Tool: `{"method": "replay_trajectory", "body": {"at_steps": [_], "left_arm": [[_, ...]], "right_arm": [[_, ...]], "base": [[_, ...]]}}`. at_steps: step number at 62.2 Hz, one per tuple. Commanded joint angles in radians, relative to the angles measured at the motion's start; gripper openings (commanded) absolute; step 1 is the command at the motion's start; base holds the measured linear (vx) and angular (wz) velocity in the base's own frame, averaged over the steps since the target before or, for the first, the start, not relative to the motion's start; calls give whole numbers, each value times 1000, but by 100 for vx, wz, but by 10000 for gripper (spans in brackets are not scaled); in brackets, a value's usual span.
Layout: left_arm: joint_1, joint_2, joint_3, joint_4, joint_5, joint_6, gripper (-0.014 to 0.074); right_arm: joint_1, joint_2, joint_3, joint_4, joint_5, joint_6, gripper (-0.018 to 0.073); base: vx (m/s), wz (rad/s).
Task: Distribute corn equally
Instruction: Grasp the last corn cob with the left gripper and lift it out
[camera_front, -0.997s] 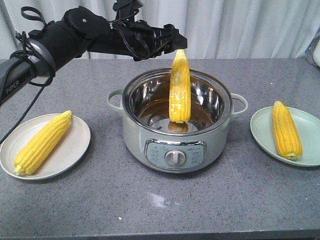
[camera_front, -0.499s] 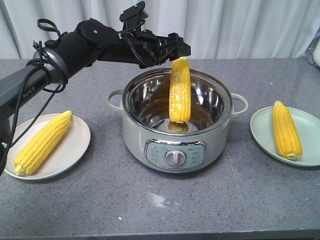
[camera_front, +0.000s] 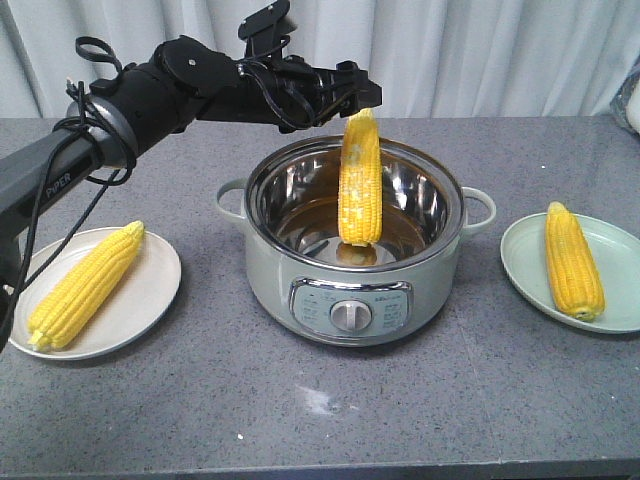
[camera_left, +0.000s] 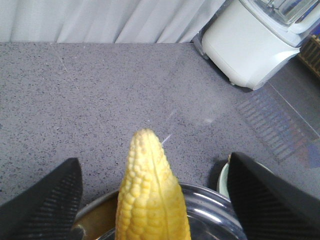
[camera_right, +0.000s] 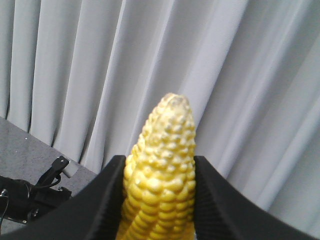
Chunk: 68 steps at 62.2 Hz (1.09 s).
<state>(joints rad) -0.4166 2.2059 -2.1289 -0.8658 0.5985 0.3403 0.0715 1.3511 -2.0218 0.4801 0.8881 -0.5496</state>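
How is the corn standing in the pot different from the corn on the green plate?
The pot corn stands upright; the plate corn lies flat on the green plate. The open left gripper flanks the pot corn; no gripper nears the plate corn. Both are whole yellow cobs.

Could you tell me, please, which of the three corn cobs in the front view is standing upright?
The centre cob, inside the pot, stands on end, tip up; the white-plate cob and the green-plate cob lie flat.
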Motion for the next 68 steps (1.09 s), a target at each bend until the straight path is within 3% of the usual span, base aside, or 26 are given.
{"method": "replay_trajectory", "body": {"at_steps": [1,52,68], "left_arm": [[-7,-66,-35,-39,-44,2,580],[-26,-30,-35,-65,-64,45,580],[-26,-9,-35,-70,-42,43,532]], "right_arm": [[-4,-19,-20,13,-71,0,-1],[-4,-4,-20,12,-59,-1,-1],[-4,-4,-20,12,-59,-1,-1]], "base": [[0,0],[0,0],[0,0]]}}
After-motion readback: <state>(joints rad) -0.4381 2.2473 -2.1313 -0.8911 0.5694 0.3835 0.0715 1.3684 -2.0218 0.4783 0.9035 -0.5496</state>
